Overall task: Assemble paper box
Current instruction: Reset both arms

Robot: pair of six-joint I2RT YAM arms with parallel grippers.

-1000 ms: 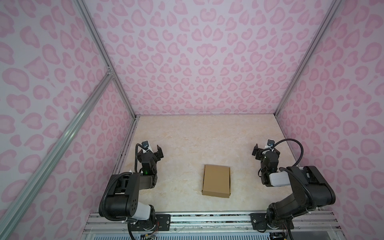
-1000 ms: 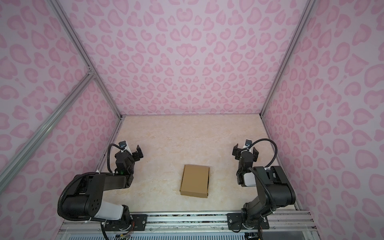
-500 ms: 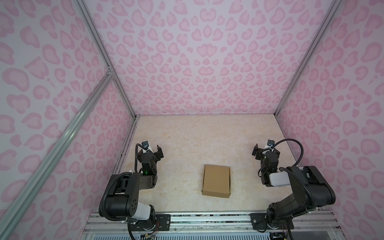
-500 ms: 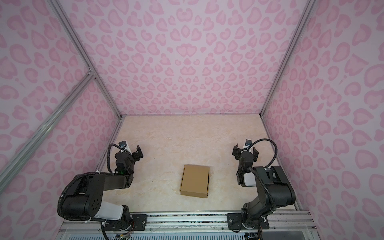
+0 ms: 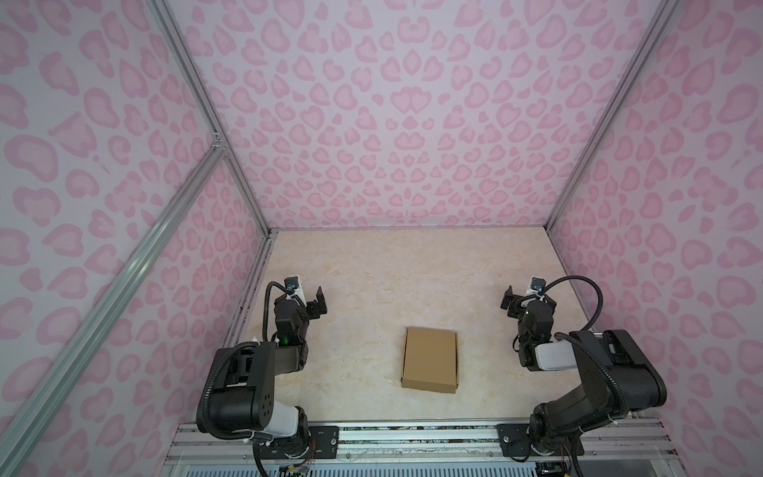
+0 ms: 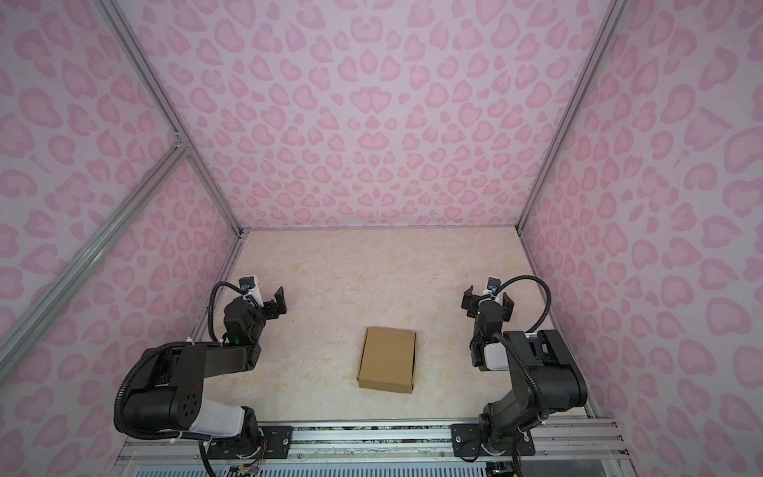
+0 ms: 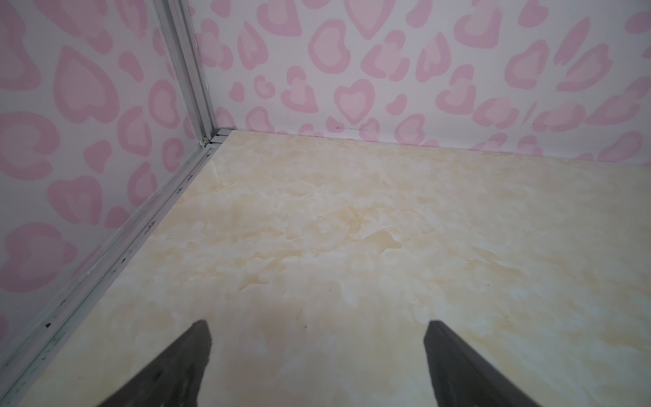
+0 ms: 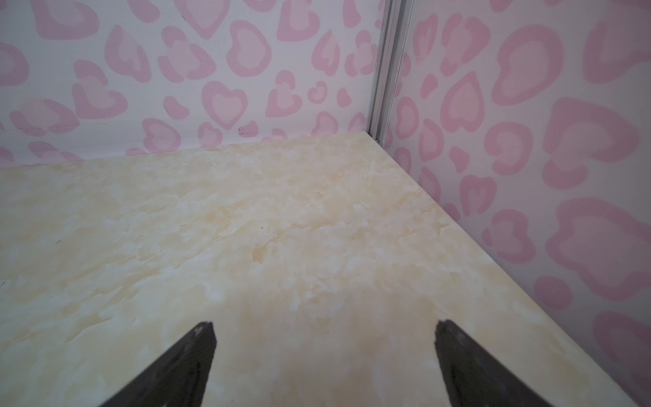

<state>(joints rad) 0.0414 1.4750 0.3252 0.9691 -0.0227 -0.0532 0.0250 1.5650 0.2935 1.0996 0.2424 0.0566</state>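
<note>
The paper box [image 5: 430, 358] [image 6: 387, 358] is a closed, shallow brown cardboard mailer. It lies flat near the front middle of the marbled table [image 5: 371, 268], seen in both top views. My left gripper [image 5: 305, 298] [image 6: 266, 298] hovers open at the table's left side, well clear of the box. My right gripper [image 5: 528, 299] [image 6: 488, 301] hovers open at the right side, also apart from it. In the left wrist view the left gripper [image 7: 317, 331] has only bare table between its dark fingertips. The right wrist view shows the same for the right gripper [image 8: 324, 331]. Neither wrist view shows the box.
Pink heart-patterned walls [image 5: 413, 124] close in the table at the back and on both sides. Aluminium posts [image 7: 190, 70] [image 8: 385, 70] stand in the back corners. A metal rail [image 5: 413, 433] carrying both arm bases runs along the front edge.
</note>
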